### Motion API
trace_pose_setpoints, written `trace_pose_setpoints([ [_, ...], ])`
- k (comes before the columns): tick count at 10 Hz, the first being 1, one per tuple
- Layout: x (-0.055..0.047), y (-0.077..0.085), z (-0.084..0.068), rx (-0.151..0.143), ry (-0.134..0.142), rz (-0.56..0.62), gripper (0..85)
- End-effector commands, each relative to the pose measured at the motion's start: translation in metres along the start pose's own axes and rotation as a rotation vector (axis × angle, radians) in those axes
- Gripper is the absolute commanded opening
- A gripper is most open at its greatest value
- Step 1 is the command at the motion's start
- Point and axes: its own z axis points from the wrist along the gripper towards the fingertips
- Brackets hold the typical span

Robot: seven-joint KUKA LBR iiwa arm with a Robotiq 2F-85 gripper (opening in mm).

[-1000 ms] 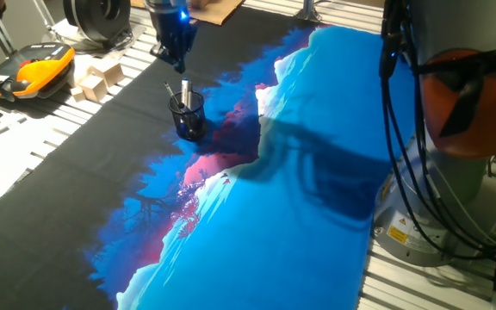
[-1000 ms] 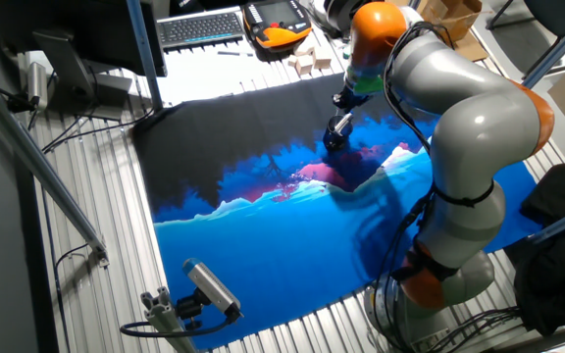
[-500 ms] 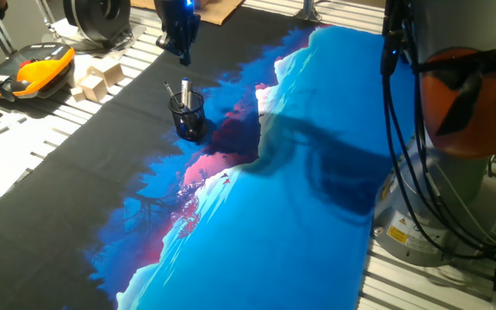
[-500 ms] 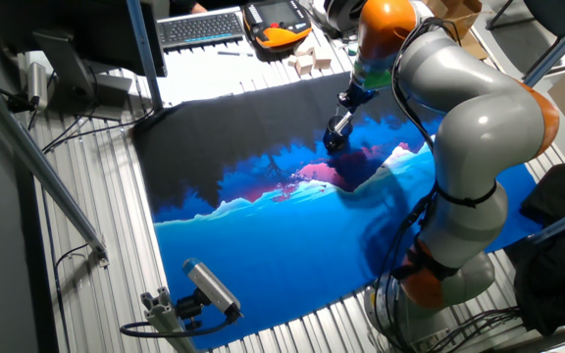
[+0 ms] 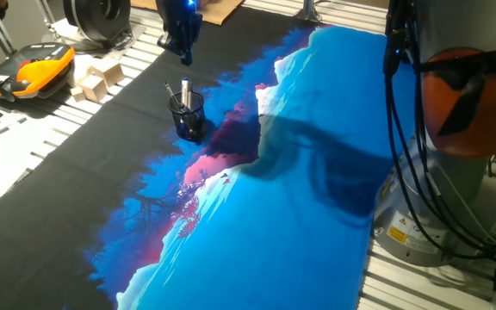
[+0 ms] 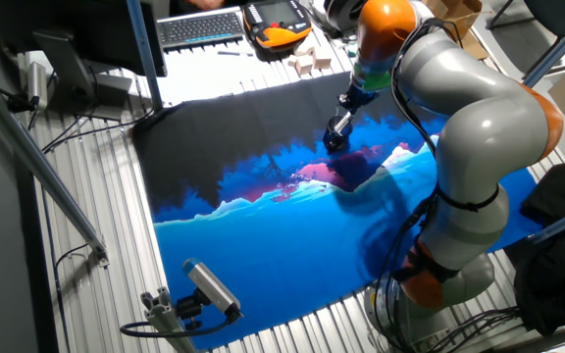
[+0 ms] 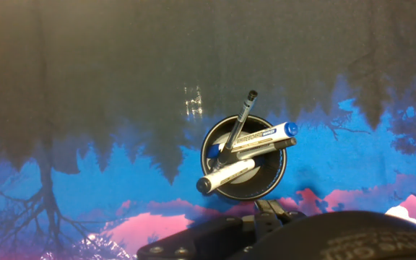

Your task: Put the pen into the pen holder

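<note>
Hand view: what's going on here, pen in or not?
It's in. The thin dark pen leans inside the black mesh pen holder, beside a thicker silver-white pen and a blue-capped marker. The gripper hangs above the holder, holding nothing; its jaws are shut.

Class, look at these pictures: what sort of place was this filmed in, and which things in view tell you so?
Probably a robotics lab: a robot arm mounted on a slatted metal workbench, a keyboard, and an orange handheld controller.

Below me: small black mesh pen holder (image 7: 266, 184) containing thin dark pen (image 7: 238, 124), leaning beside thicker pens.
</note>
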Motion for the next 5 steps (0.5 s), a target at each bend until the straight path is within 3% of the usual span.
trace_pose_setpoints([
  [1,0.0005,0.0004,-0.0001,-0.004,0.000,0.000,0.0],
  [5,0.0005,0.0028,0.0000,-0.001,-0.006,0.003,0.0],
])
